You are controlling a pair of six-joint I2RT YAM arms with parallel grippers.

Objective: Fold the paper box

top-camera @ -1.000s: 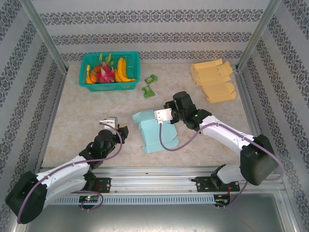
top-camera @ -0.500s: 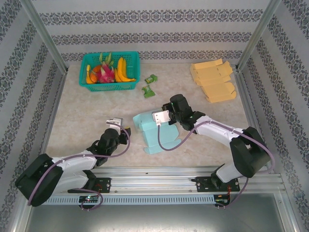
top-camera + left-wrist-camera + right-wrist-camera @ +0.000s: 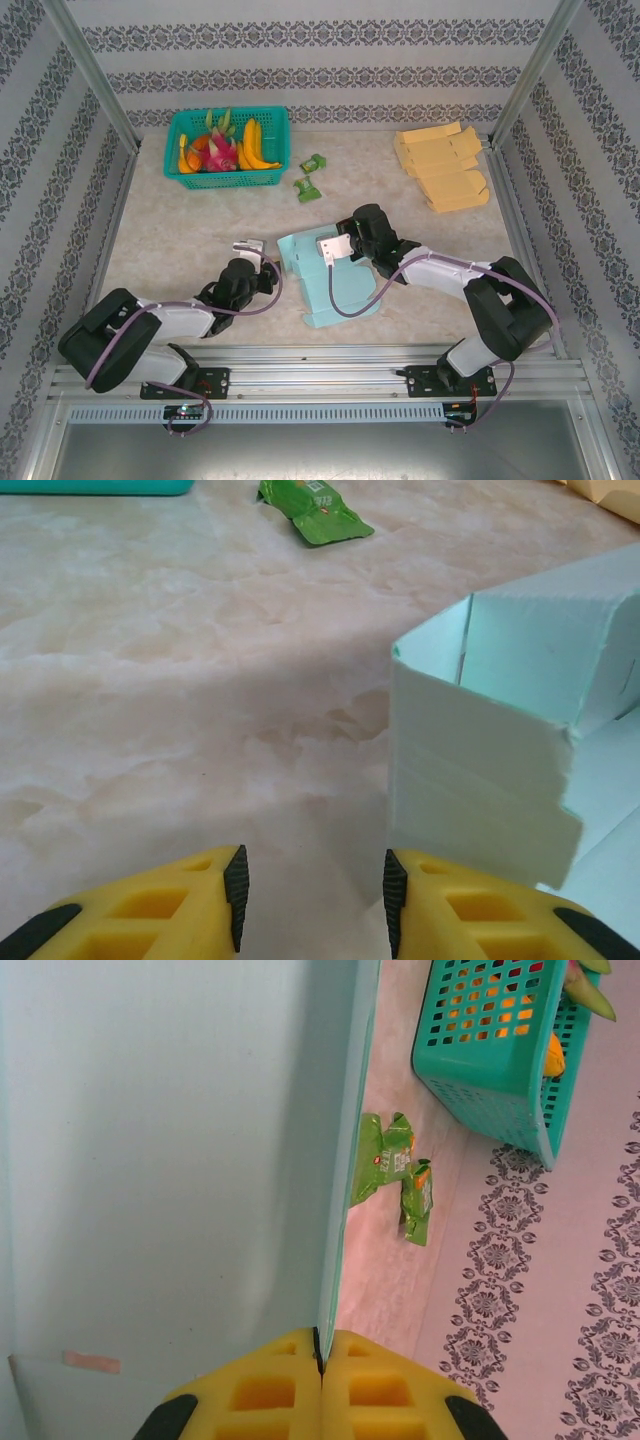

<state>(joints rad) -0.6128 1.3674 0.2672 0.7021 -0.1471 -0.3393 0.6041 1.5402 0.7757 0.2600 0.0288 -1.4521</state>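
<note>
The paper box (image 3: 330,280) is light teal and lies partly folded in the middle of the table, one wall standing up. My right gripper (image 3: 340,252) is shut on the edge of a box panel (image 3: 170,1160), which is pinched between its yellow fingers (image 3: 321,1355). My left gripper (image 3: 270,270) sits low on the table just left of the box. Its jaws (image 3: 312,900) are open with only bare table between them. The right fingertip (image 3: 395,895) is close beside the box's upright wall (image 3: 480,770).
A teal basket (image 3: 228,182) of fruit stands at the back left. Two green packets (image 3: 308,188) lie between it and the box. Flat tan boxes (image 3: 445,165) are stacked at the back right. Metal frame posts line both sides.
My left gripper has slid right along the table up to the box's left wall. The right gripper has moved slightly down, and the box has shifted with it.
</note>
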